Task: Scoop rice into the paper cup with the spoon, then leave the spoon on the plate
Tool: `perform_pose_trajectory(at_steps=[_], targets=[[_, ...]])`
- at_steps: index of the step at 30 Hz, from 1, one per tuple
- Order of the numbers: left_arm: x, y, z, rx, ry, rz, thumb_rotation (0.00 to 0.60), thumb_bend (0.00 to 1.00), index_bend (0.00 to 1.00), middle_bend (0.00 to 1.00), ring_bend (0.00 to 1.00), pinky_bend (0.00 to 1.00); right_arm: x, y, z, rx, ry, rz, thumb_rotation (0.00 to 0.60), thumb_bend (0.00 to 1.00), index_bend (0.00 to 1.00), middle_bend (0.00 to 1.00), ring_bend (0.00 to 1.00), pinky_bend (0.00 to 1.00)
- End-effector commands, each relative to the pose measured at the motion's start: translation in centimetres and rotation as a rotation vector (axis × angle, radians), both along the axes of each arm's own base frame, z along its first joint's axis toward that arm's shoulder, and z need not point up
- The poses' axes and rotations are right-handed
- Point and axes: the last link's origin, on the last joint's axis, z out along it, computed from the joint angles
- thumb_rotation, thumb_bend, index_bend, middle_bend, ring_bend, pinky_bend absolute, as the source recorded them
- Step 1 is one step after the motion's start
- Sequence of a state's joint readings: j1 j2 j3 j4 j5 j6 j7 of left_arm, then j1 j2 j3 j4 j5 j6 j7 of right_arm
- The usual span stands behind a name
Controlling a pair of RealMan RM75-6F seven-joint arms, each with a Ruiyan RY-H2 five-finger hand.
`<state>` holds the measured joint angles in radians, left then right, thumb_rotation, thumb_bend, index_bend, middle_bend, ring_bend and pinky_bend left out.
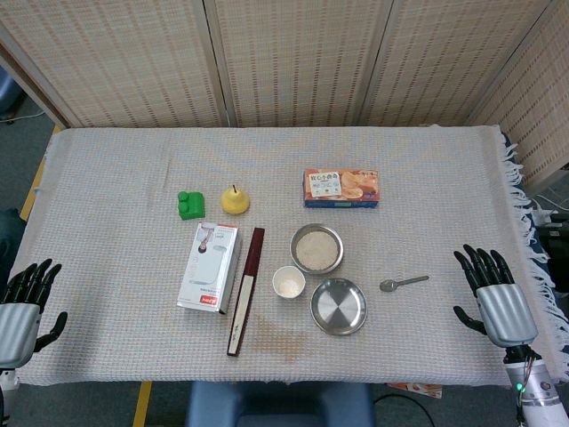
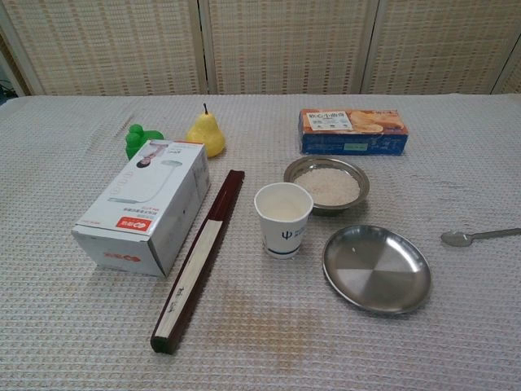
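Nothing is in hand yet: the right hand point(image 1: 496, 298) hovers over the table's 4 o'clock edge, fingers spread and holding nothing, and the left hand point(image 1: 25, 298) hovers likewise open at 8 o'clock. The spoon point(image 1: 403, 283) lies flat on the cloth, between the right hand and the plate point(image 1: 338, 307), bowl end toward the plate.

Risks: a thin spoon flat on soft weave may slip or push away as fingers close. The cup point(image 2: 283, 218) stands just beside the rice bowl point(image 2: 326, 184), at its 7 o'clock, and looks light; a careless spoon could tip it or spill grains.

The snack box point(image 1: 340, 188) behind the bowl, at 12 o'clock, seems clear of the path. The white box point(image 1: 209, 266), dark strip point(image 1: 245, 290), pear point(image 1: 235, 200) and green toy point(image 1: 189, 205) sit well off at 9 o'clock.
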<state>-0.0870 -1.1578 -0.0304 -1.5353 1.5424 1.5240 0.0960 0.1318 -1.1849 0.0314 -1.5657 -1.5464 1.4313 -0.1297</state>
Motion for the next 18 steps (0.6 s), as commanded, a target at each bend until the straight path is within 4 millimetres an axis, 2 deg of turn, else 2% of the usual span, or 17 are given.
perform_pose_trajectory(at_steps=[1,6,18], targets=[[0.0,-0.1,-0.1,0.0,-0.001,0.002,0.6,0.38,0.0,0.0,0.0,0.11,-0.1,-0.2,-0.4,0.006,0.003,-0.01,0.6,0.13,0.04,0.0,0.0,0.0],[0.2,-0.4,0.0,0.002,-0.005,-0.005,0.6,0.38,0.0,0.0,0.0,0.11,-0.2,-0.9,-1.7,0.033,0.013,-0.027,0.6,0.13,0.16,0.0,0.0,0.0],[0.1,-0.2,0.1,-0.018,-0.016,-0.007,0.6,0.38,0.0,0.0,0.0,0.11,-0.2,-6.4,-7.5,0.147,0.129,-0.056,0.6,0.21,0.38,0.16,0.0,0.0]])
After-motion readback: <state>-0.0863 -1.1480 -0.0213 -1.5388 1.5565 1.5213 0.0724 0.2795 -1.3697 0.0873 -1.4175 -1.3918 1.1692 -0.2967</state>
